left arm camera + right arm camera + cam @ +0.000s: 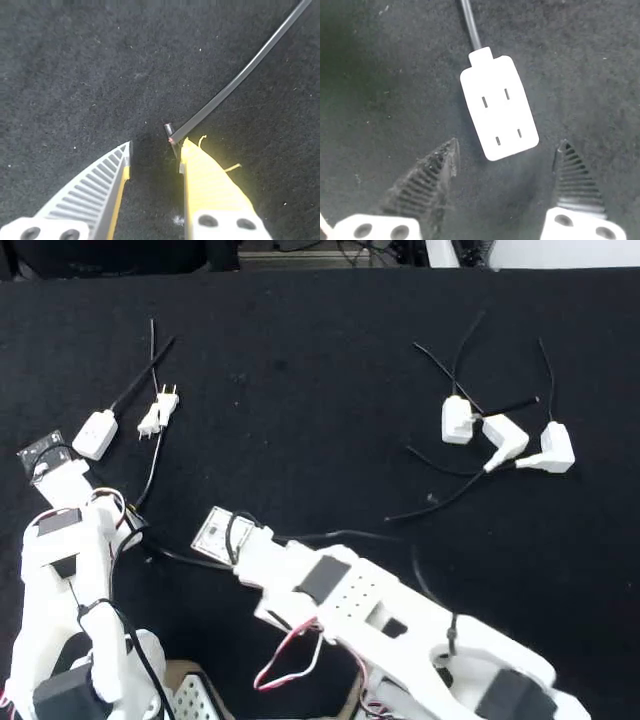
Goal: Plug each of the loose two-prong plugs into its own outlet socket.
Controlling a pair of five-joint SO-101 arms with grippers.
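My right hand (508, 144) is spread and empty, the socket block (497, 107) flat on the desk (380, 60) just ahead of it, so closing could skid it sideways. My left hand (155, 143), partly open and empty, has only a bare cord end (170, 131) beside one finger and would pinch cord, not plug. I count two two-prong plugs (158, 412), one lone socket (95, 434) near them, and three unsorted white pieces (505, 437) well apart.
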